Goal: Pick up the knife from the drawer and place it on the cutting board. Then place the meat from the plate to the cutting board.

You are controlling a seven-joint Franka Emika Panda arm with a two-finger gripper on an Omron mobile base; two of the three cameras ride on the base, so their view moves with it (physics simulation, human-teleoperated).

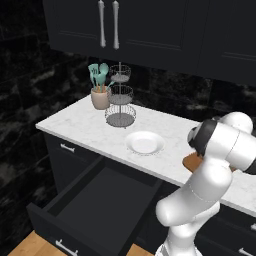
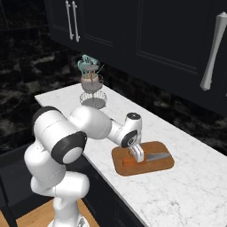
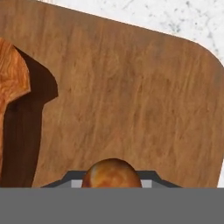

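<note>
1. The gripper (image 2: 138, 155) hangs low over the cutting board (image 2: 162, 167), jaws clamped on the meat (image 3: 111, 173).
2. The knife (image 2: 153, 157) already lies on the board, just beside the gripper; the plate (image 1: 145, 142) is bare.
3. Lower until the meat rests on bare wood clear of the knife handle, then part the jaws and lift straight up.

Cutting board (image 3: 131, 87): matt reddish-brown wood with visible grain. Counter (image 1: 90, 125): smooth white marble, grey-veined. Plate (image 1: 144, 142): plain smooth white; knife (image 2: 150, 158) blade: grey metal; drawer (image 1: 100, 200): matt black.
</note>
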